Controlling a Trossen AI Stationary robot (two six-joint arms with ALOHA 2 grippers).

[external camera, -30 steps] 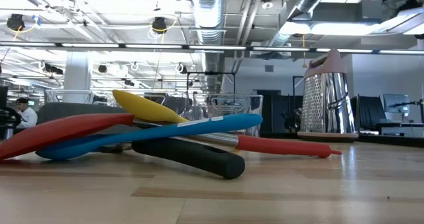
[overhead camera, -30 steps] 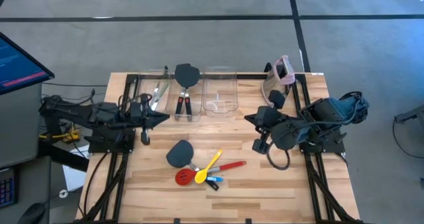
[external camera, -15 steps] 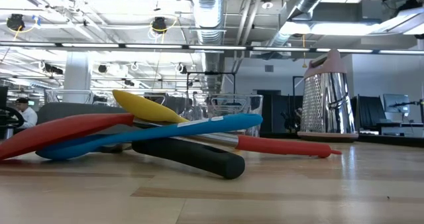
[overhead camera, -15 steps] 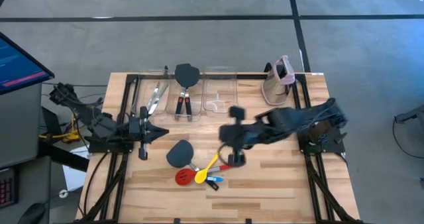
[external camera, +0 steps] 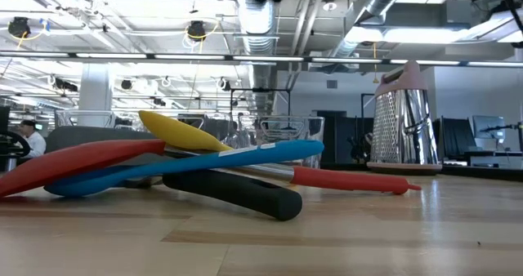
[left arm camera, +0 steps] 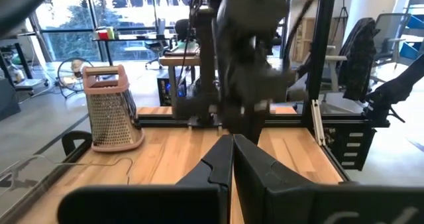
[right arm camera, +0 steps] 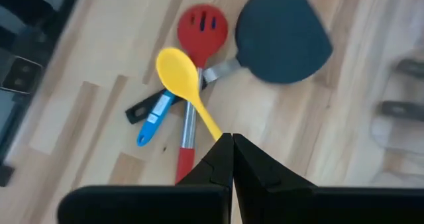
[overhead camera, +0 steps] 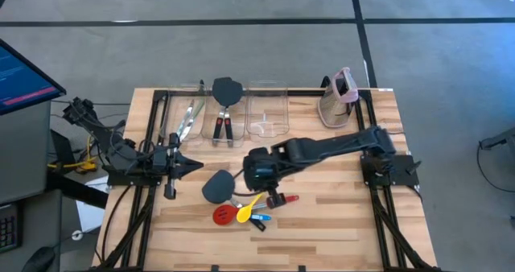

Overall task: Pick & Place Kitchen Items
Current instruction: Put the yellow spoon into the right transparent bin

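Note:
A pile of utensils lies on the table's near middle: a dark grey spatula (overhead camera: 217, 185), a red slotted spoon (overhead camera: 224, 215), a yellow spoon (overhead camera: 256, 199) and a blue spoon (overhead camera: 259, 217). They also show in the right wrist view, with the yellow spoon (right arm camera: 179, 75) lying over the others. My right gripper (overhead camera: 264, 183) is shut and hangs above the pile's handles, touching nothing; its fingertips (right arm camera: 226, 139) show over the yellow handle. My left gripper (overhead camera: 195, 166) is shut and empty left of the pile. Two spatulas (overhead camera: 226, 103) and silvery tongs (overhead camera: 190, 115) lie in bins at the back.
Three clear bins (overhead camera: 267, 115) stand in a row along the far edge. A beige grater with a pink top (overhead camera: 338, 95) stands at the far right, and shows in the low view (external camera: 404, 121). Bare wood lies near and right of the pile.
My right gripper has swung from the table's right side toward the left, out over the utensil pile. My left gripper has drawn a little toward the near edge. The utensils have not moved.

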